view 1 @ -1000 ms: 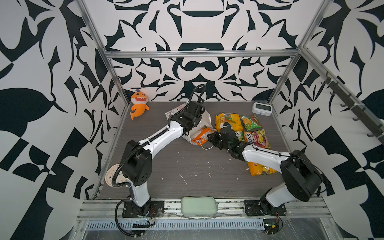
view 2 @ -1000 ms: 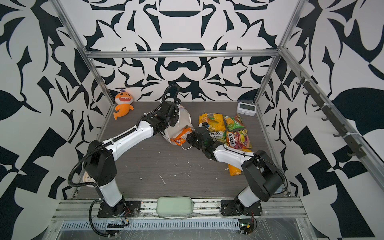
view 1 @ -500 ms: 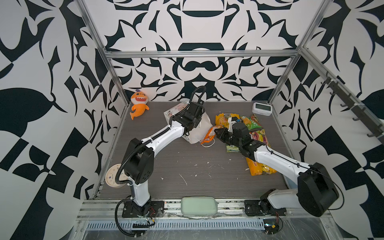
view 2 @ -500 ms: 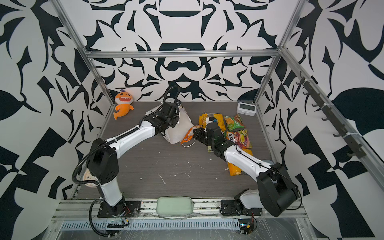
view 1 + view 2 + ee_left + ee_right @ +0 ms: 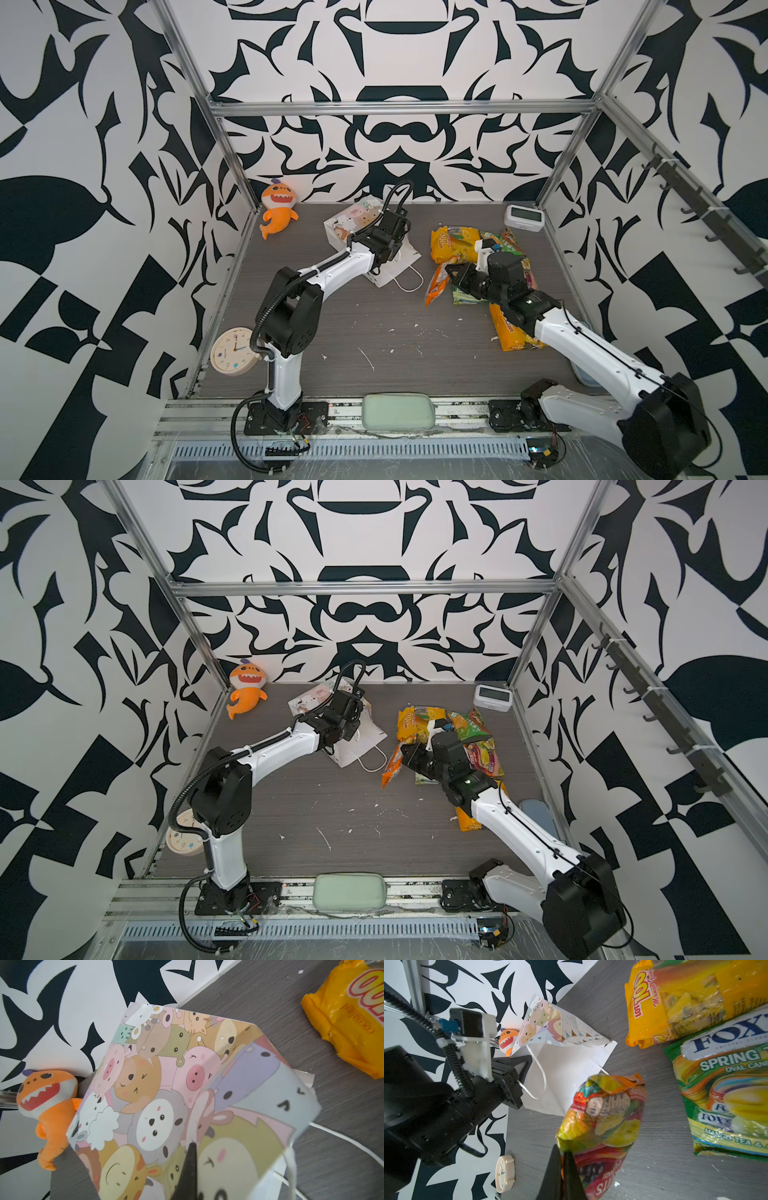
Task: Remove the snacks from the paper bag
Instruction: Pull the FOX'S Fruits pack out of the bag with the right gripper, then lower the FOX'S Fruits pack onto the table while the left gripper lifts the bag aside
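Observation:
The paper bag (image 5: 359, 218) (image 5: 311, 698) lies tipped at the back, its white mouth (image 5: 562, 1078) facing right. My left gripper (image 5: 384, 249) (image 5: 343, 725) (image 5: 192, 1148) is shut on the bag's printed wall (image 5: 166, 1084); only one finger shows. My right gripper (image 5: 453, 276) (image 5: 409, 758) (image 5: 563, 1154) is shut on the edge of an orange-red snack packet (image 5: 436, 284) (image 5: 604, 1118), which hangs just right of the bag's cord handle (image 5: 409, 280). Other snacks lie behind it: a yellow packet (image 5: 446, 245) (image 5: 675, 1001), a green FOX'S packet (image 5: 726, 1088) and a yellow-orange one (image 5: 513, 332).
An orange plush shark (image 5: 277, 208) sits at the back left corner. A round clock (image 5: 232, 351) leans at the left edge, and a small digital clock (image 5: 523, 217) stands at the back right. A green pad (image 5: 398, 411) lies on the front rail. Crumbs dot the table (image 5: 374, 332).
My right gripper has drawn the orange-red packet out of the bag's mouth and off to the right. The left gripper has kept its hold on the bag, which shifted slightly back.

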Controlling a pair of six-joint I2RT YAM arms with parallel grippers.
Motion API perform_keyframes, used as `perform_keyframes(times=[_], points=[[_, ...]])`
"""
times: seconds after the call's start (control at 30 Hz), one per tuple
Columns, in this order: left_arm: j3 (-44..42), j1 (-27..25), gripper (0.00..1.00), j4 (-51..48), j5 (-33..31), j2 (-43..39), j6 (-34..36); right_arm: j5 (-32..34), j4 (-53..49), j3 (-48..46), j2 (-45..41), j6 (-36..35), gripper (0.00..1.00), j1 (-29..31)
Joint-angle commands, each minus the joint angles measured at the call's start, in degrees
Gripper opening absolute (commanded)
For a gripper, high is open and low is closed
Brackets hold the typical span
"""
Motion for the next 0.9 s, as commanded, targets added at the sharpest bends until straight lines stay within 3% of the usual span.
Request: perform_keyframes(times=[0.0, 0.27, 0.5, 0.63, 0.77, 0.87], points=[[2.24, 0.58, 0.00, -3.20, -0.57, -0.87, -2.01, -3.66, -0.49, -0.02, -3.82, -3.87, 0.00, -0.13], [8.93, 1.49, 0.00, -15.51, 3.68, -6.75, -7.14, -13.73, -9.96, -0.68, -9.07, -10.28, 0.00, -3.45], [10.21, 9.64, 0.00, -26.52, 22.59, -15.44, -20.45, -23.46, -14.34, -2.45, -11.44, -13.84, 0.00, -6.03], [4.91, 15.05, 0.00, -25.40, 32.98, -20.39, -27.63, -25.46, -14.44, -4.08, -10.74, -14.07, 0.00, -6.11], [1.65, 16.34, 0.00, -24.98, 36.02, -23.15, -30.15, -25.13, -13.54, -5.70, -10.31, -14.38, 0.00, -6.11], [-0.42, 17.06, 0.00, -25.10, 37.76, -23.64, -32.15, -20.87, -15.18, -6.14, -9.26, -14.87, 0.00, -6.25]])
